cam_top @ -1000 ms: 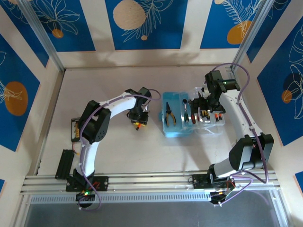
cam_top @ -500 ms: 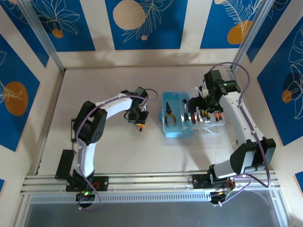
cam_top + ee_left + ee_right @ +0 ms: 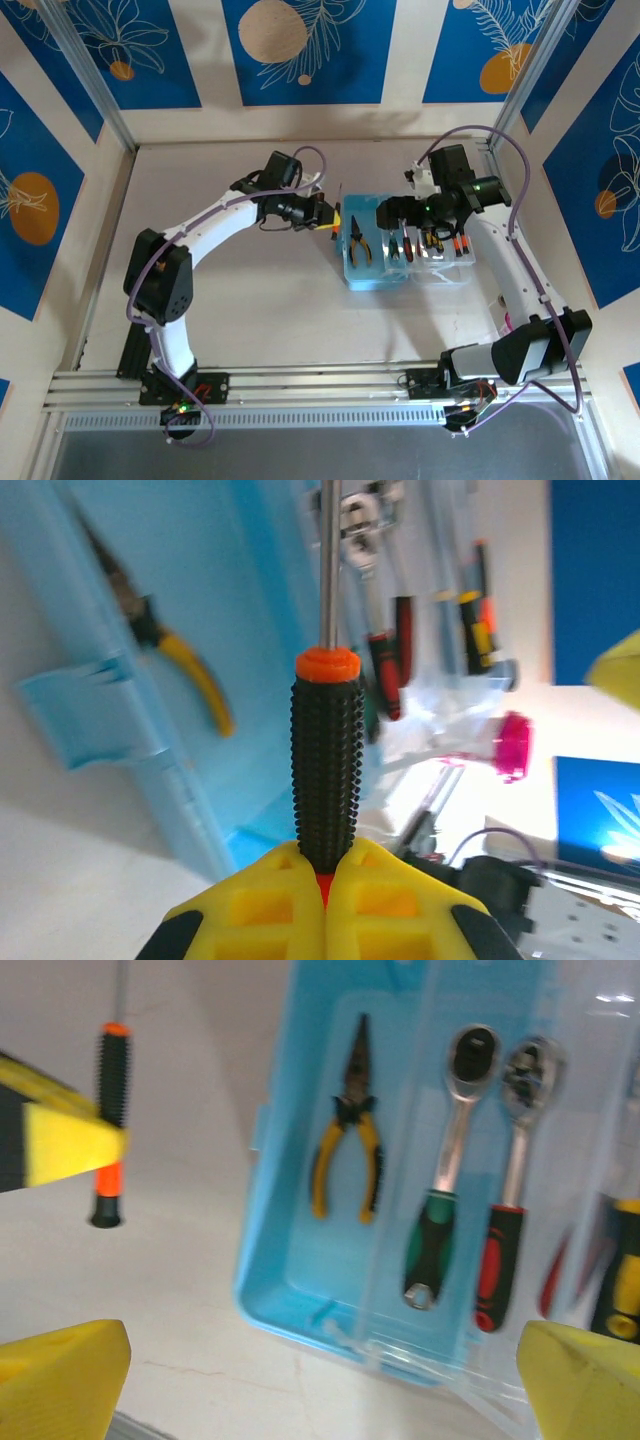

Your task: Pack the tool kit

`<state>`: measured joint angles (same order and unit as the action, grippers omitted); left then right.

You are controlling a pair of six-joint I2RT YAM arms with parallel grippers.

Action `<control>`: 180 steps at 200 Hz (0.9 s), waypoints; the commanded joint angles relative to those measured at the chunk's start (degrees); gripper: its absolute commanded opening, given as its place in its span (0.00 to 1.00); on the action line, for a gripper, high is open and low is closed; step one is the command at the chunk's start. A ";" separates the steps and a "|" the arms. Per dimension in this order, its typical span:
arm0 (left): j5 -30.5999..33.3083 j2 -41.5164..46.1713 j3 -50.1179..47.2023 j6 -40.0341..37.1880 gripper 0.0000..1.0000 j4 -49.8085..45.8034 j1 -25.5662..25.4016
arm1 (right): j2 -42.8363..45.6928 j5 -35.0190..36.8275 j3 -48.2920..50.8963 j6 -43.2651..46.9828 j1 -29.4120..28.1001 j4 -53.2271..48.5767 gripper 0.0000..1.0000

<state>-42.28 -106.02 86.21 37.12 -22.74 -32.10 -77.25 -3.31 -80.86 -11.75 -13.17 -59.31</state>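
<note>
Pale table (image 3: pixel 250 300), blue walls. L gripper (image 3: pixel 324 215) is clenched on the screwdriver (image 3: pixel 327 770), tip aimed past the blue case (image 3: pixel 375 283) just beside it, prob. so the R gripper can take it. R gripper (image 3: pixel 393 213) hangs spread wide over the case, holding nothing.

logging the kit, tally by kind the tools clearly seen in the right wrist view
pliers: 1
ratchet wrenches: 2
screwdriver: 1
total: 4, leaving out the cut-off tools at the right edge
</note>
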 commanded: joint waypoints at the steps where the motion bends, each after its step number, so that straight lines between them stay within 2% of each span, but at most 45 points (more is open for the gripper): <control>1: -8.25 0.77 2.25 7.10 0.00 10.68 0.30 | 1.23 -8.89 0.77 -0.99 -1.33 4.55 0.99; 34: -11.71 -0.58 3.70 13.22 0.00 18.96 0.11 | 1.04 -13.70 2.66 -2.91 -3.35 9.77 0.98; 87: -12.99 0.11 1.88 15.95 0.00 23.35 -0.23 | -2.02 -17.27 3.97 -6.58 -4.51 15.63 0.73; 180: -14.36 -0.07 0.25 17.48 0.00 26.58 -0.91 | -6.85 -19.21 1.08 -8.03 -6.62 18.87 0.46</control>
<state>-54.02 -106.06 86.83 53.95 1.17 -32.53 -83.61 -21.04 -77.58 -19.18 -19.20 -41.58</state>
